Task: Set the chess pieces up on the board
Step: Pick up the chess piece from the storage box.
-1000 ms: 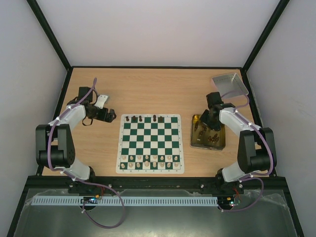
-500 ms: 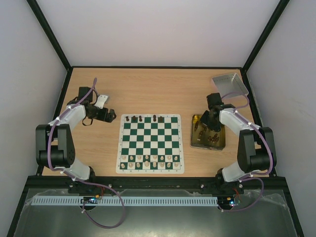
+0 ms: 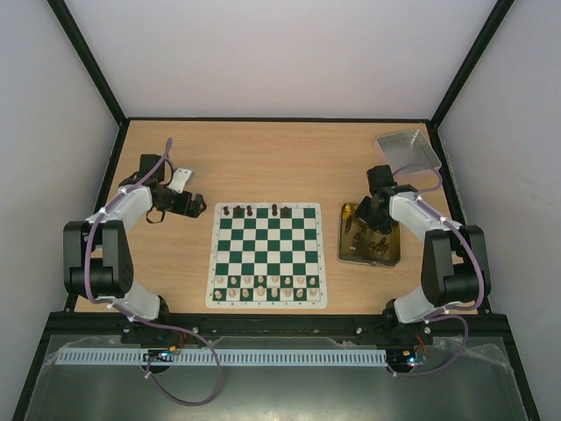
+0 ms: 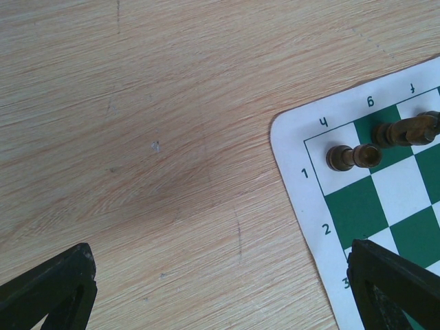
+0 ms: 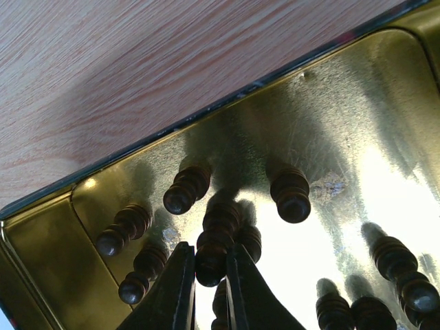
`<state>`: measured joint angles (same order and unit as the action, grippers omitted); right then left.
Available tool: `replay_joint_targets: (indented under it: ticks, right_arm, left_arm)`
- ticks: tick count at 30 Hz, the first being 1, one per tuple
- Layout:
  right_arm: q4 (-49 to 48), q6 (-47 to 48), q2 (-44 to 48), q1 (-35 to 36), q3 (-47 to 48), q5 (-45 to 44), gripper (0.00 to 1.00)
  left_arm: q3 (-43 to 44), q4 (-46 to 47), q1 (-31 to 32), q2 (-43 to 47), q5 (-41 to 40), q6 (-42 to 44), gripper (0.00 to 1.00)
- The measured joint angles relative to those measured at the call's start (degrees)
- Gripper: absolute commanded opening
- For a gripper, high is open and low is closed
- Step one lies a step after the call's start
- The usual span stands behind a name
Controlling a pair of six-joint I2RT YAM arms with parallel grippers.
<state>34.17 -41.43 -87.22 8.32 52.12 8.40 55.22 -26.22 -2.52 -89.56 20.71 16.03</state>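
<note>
Even bright light, glare on tin [image 5: 357,189], soft shadows

black-and-white arms [image 3: 98,263], purple cables [image 3: 216,368], black jaws

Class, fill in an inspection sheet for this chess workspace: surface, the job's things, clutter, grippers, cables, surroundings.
Surface: wooden table, light grain, faint scuffs.
Job's things: board lies flat mid-table; a few dark pieces stand on its far row, more lie in the gold tin to its right.
Clutter: pale pieces on the board's near rows; grey tray at the far right corner.
Grippers: left gripper open above bare table beside the board's corner; right gripper closing just over the dark pieces in the tin.
Cables: purple cables run along both arms and loop at the front.
Surroundings: pale walls with a black frame.
</note>
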Motion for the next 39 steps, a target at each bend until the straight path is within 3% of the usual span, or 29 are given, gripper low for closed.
replay_joint_targets:
  ticks: [8,24,39]
  right_arm:
    - [0.0,0.0,0.0,0.0,0.0,-0.2,0.02]
    - [0.7,0.1,0.3,0.0,0.7,-2.6,0.02]
    - [2.8,0.5,6.4,0.3,1.9,-4.2,0.02]
  left_arm:
    - [0.0,0.0,0.0,0.0,0.0,0.0,0.99]
    - [0.0,0.0,0.0,0.0,-0.3,0.0,0.99]
    - [0.0,0.0,0.0,0.0,-0.9,0.0,0.99]
